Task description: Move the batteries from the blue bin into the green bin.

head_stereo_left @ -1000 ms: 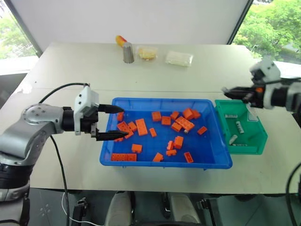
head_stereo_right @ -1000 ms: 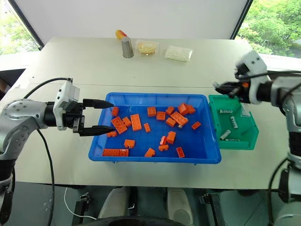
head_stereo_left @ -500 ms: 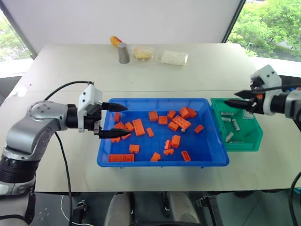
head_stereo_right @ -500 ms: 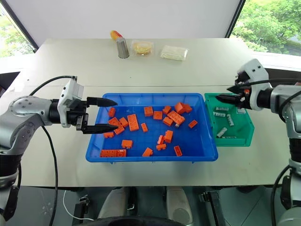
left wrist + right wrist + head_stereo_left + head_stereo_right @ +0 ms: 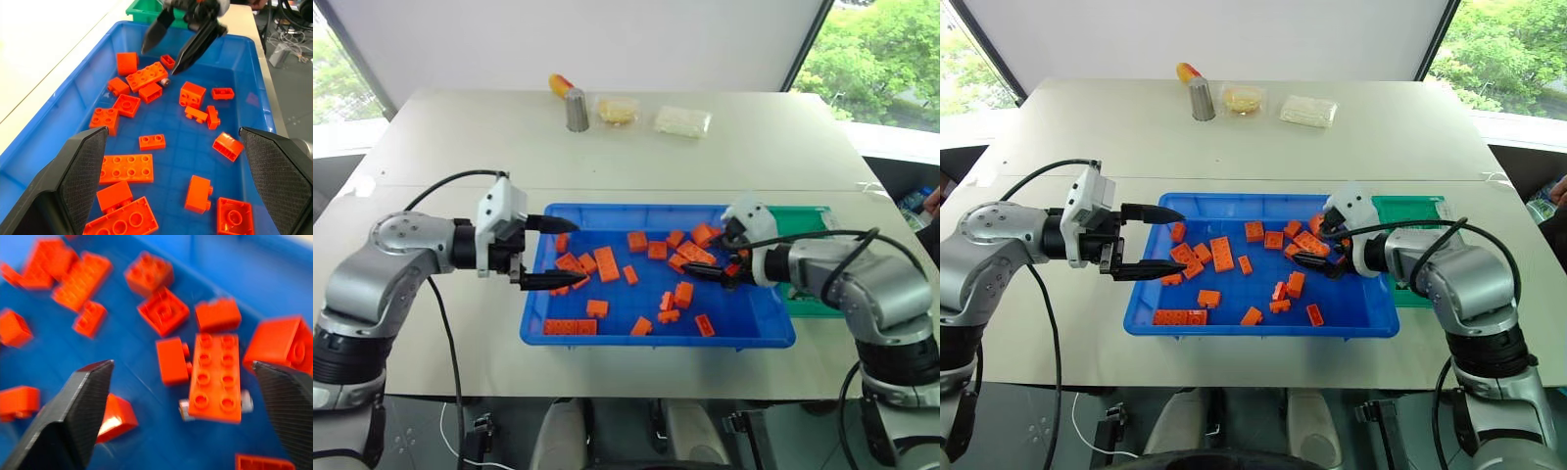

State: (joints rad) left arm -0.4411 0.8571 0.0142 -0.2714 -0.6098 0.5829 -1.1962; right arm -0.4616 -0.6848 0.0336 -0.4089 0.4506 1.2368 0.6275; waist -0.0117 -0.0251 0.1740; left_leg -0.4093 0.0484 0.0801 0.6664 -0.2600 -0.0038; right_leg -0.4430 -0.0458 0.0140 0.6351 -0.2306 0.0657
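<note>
The blue bin [image 5: 656,337] holds many orange bricks. One battery [image 5: 246,401] lies under a long orange brick [image 5: 215,377], only its grey ends showing; from the left wrist it shows as a small grey end [image 5: 165,82]. My right gripper [image 5: 707,258] is open and hangs low over the bin's right part, its fingers straddling that brick and battery. At the bin's left end my left gripper [image 5: 558,253] is open above the bricks, holding nothing. The green bin [image 5: 806,218] stands right of the blue bin, mostly hidden behind my right arm.
A metal cup [image 5: 578,110], a yellow-orange object [image 5: 560,85] and two clear food packs [image 5: 682,120] stand at the table's far side. Bare table lies in front of and behind the bins. A black cable loops from my left arm.
My right gripper has moved left and down from over the green bin into the blue bin, and it has opened. The left gripper has stayed put.
</note>
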